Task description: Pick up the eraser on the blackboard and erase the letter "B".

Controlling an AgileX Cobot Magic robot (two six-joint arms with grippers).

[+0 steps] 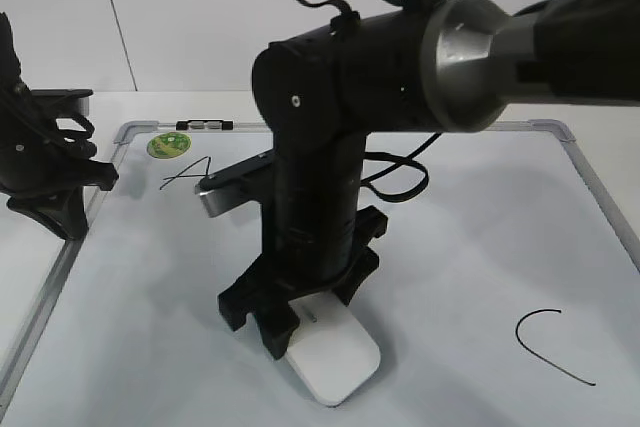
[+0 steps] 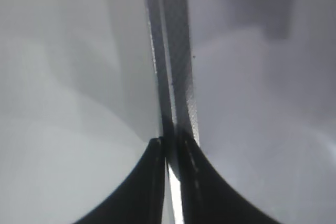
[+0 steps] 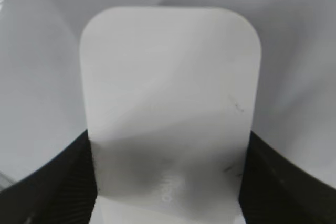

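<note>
Right gripper (image 1: 290, 332) clamps eraser (image 1: 335, 355) | blackboard (image 1: 470, 247) (white, grey-framed)

A robotics lab bench, it seems: a white dry-erase board with a silver-grey metal frame (image 1: 585, 162) lies flat on a plain white tabletop (image 1: 30, 277), with bare white wall panels (image 1: 180, 17) at twelve o'clock.

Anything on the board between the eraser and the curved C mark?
No. In the exterior view the stretch of blackboard between the eraser and the C is bare white surface.
</note>
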